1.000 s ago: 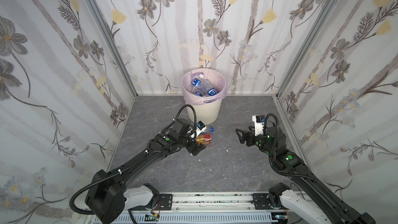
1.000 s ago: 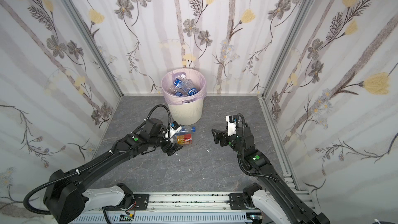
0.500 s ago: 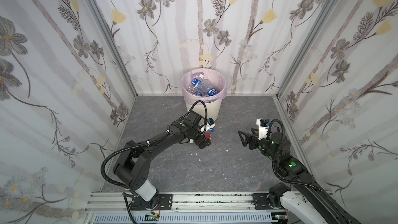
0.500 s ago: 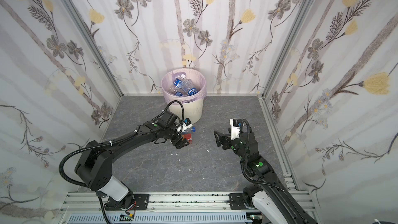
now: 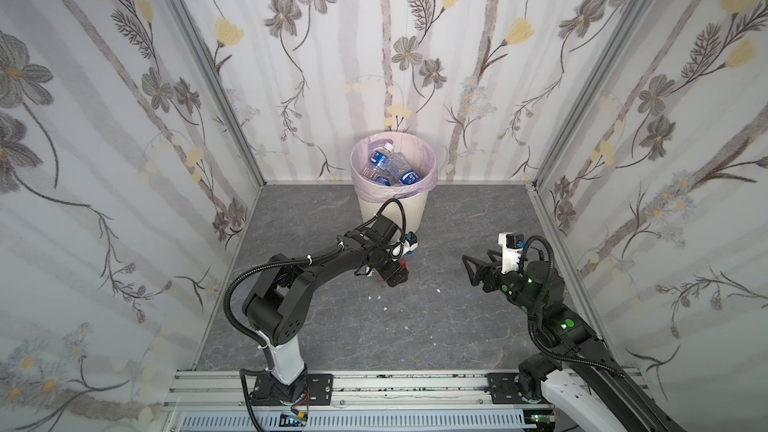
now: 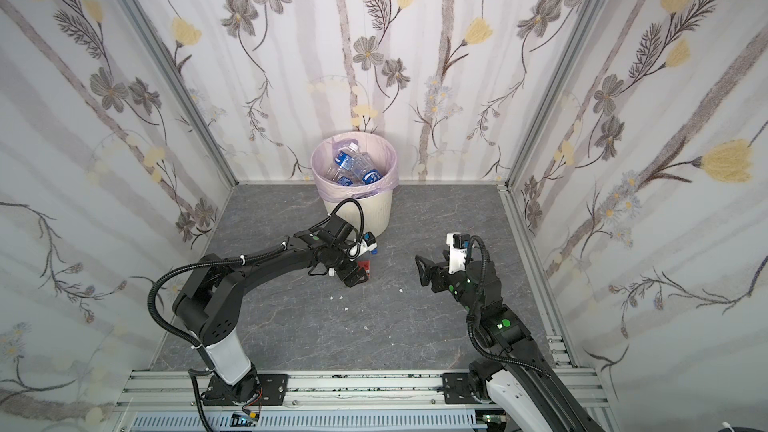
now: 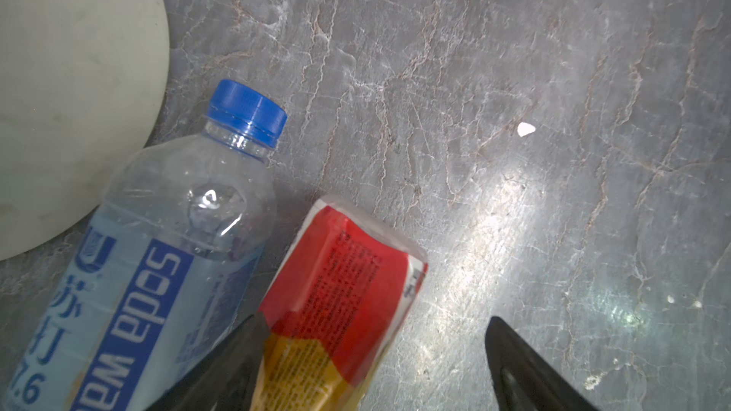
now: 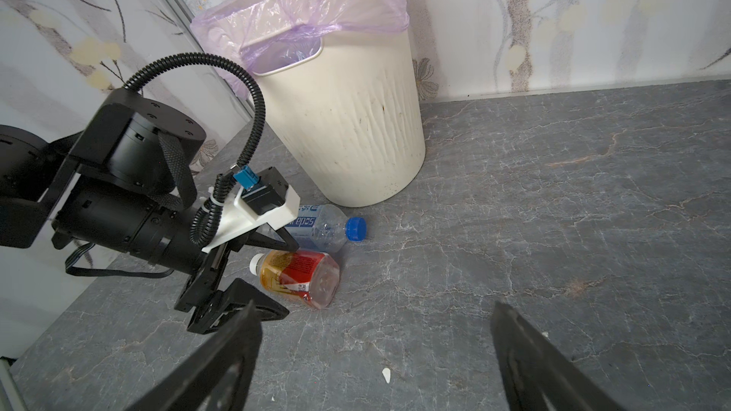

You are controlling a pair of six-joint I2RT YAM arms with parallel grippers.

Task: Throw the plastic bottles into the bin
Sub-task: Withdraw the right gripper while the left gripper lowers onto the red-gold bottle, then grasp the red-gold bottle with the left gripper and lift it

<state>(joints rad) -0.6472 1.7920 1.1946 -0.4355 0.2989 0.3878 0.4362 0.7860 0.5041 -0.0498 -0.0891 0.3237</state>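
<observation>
The left gripper stands open astride the red-labelled bottle, which lies on its side on the grey table. One finger is against the label and the other is well clear, so nothing is gripped. A blue-capped soda water bottle lies alongside, just beside the bin, which stands at the middle of the table's far edge. Clear bottles lie inside the bin. The right gripper hangs open and empty toward the right edge.

Floral wallpaper walls on 3 sides, metal corner posts; grey marbled floor
</observation>
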